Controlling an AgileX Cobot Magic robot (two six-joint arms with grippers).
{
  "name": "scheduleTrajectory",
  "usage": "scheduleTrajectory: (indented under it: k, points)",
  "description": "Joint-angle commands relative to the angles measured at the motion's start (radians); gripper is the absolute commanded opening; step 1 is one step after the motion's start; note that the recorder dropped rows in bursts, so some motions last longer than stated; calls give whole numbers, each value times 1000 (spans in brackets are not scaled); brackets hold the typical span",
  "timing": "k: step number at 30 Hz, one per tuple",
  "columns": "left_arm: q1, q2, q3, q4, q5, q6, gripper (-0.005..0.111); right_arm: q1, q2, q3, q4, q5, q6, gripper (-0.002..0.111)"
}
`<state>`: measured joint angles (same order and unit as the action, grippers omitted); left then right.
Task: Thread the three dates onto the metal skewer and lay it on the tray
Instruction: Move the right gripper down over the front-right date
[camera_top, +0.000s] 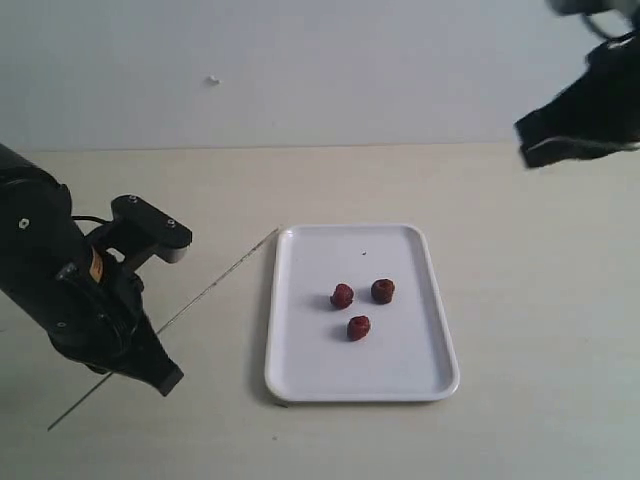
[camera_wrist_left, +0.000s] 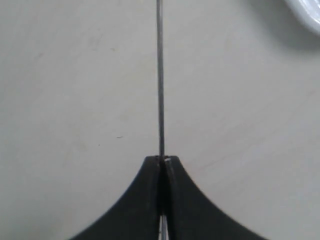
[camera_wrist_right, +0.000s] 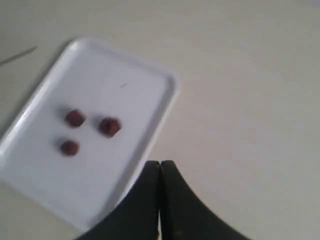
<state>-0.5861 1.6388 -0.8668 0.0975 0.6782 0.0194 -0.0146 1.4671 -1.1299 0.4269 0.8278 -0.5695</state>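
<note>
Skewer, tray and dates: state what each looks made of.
Skewer: likely metal, a thin grey rod with a dull sheen. Tray: smooth glossy white, probably plastic or melamine; the look leaves it open. Dates: dried fruit, dark reddish-brown with matte skin.

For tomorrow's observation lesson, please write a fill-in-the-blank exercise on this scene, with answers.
1. The tray holds ____ dates.
2. The left gripper is shut on the ____.
3. The right gripper is shut and holds ____.
Answers: three; skewer; nothing.
</note>
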Motion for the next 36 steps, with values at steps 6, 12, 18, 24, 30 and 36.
scheduleTrajectory:
  k: [6,12,18,24,30,36]
  points:
    - [3,-11,3,-10,52,-1,0,227,392,-301,-308,158,-158,20]
    - [3,-11,56,-23,35,-12,0,253,470,-383,-330,173,-248,39]
    - [3,-13,64,-28,43,-25,0,259,539,-387,-288,147,-269,52]
    - [3,-30,64,-28,42,-19,0,281,618,-404,-311,172,-266,52]
    - [3,-52,64,-28,9,-19,0,300,657,-475,-311,179,-226,52]
    - [3,-52,64,-28,7,-19,0,300,706,-513,-273,239,-222,52]
